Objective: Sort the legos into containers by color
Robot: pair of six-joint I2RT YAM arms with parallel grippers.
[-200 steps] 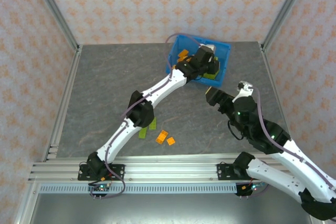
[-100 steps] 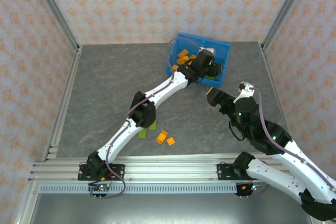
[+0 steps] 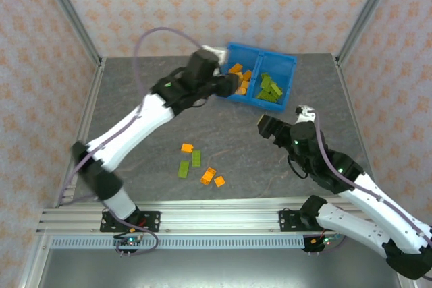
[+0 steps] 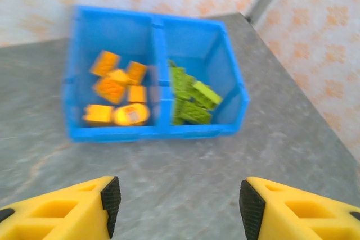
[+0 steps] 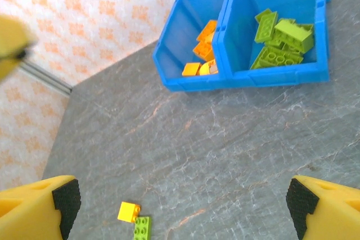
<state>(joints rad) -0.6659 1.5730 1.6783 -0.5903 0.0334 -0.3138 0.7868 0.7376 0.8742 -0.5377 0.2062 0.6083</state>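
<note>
The blue bin [image 3: 284,65] stands at the back of the table. Its left container holds several orange legos [image 3: 237,71], and its right container holds several olive-green legos [image 3: 268,88]. My left gripper [image 3: 231,87] hovers just short of the bin's near-left wall, open and empty, looking at the bin [image 4: 154,133] over bare table. My right gripper [image 3: 264,126] hangs open and empty in front of the bin [image 5: 225,77]. Loose legos lie on the near table: an orange one [image 3: 187,147], two green ones [image 3: 196,158], and two more orange ones [image 3: 208,175]. The right wrist view shows an orange lego [image 5: 129,212] touching a green lego [image 5: 142,230].
Patterned walls with metal corner posts [image 3: 71,18] close in the table on three sides. A metal rail [image 3: 202,217] runs along the near edge. The left arm's links [image 3: 128,129] arc over the table's left middle.
The left gripper has come up out of the bin, drawn back left and opened. The left arm swung left, uncovering a loose orange lego. The right gripper shifted slightly left.
</note>
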